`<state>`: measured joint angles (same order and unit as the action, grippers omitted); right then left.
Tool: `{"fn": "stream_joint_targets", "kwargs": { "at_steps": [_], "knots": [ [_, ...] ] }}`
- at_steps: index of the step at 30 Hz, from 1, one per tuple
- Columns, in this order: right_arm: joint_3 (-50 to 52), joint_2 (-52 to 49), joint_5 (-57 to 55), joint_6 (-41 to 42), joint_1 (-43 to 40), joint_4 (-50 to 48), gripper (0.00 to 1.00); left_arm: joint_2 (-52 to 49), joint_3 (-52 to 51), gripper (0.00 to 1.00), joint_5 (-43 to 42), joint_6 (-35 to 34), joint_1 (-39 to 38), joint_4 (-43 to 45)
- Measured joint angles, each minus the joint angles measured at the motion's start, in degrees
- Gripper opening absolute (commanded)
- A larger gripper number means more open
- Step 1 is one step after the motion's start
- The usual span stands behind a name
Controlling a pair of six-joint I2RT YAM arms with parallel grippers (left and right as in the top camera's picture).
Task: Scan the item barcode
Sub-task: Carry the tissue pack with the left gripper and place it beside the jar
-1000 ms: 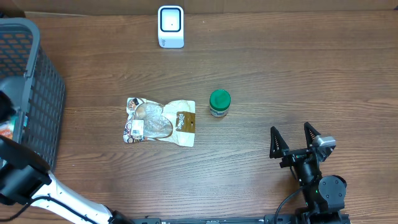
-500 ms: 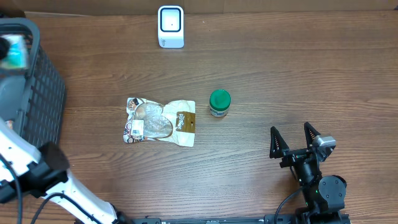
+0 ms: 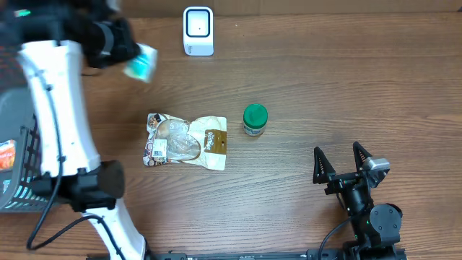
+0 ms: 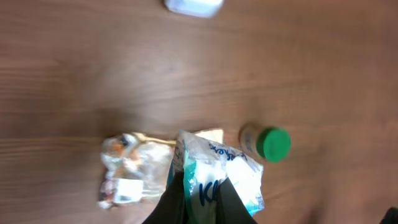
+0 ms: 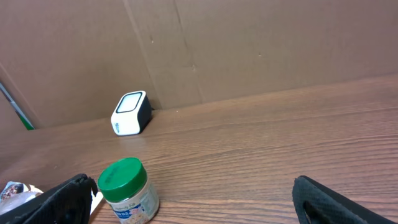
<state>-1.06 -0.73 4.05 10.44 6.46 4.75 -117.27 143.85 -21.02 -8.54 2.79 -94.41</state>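
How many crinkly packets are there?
2. One brown-and-white packet lies flat on the table, left of the green-lidded jar. One blue-and-white packet is pinched in the left fingers. The basket may hide more.

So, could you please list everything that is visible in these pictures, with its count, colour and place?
table: one, brown wood, under everything
scanner: one, white, far edge of the table
jar: one, green lid, middle of the table
snack bag: one, white and brown, lying left of the jar
basket: one, grey, left edge
packet: one, blue and white, in the air near the scanner
left gripper: one, dark, shut on the packet
right gripper: one, black, open, near right, holding nothing
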Motion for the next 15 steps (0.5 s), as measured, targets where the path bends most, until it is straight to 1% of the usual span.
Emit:
{"fn": "stream_joint_targets", "kwargs": {
  "at_steps": [2,7,15],
  "knots": [
    [0.0,0.0,0.0,0.0,0.0,0.0,1.00,0.0,-4.6,0.05,0.7,-1.2,-3.7,3.1],
    [0.0,0.0,0.0,0.0,0.0,0.0,1.00,-0.2,-17.9,0.04,1.6,-6.0,-12.4,15.0],
    [0.0,0.0,0.0,0.0,0.0,0.0,1.00,-0.2,-36.3,0.04,3.3,-17.0,-21.6,34.5]
  ]
}}
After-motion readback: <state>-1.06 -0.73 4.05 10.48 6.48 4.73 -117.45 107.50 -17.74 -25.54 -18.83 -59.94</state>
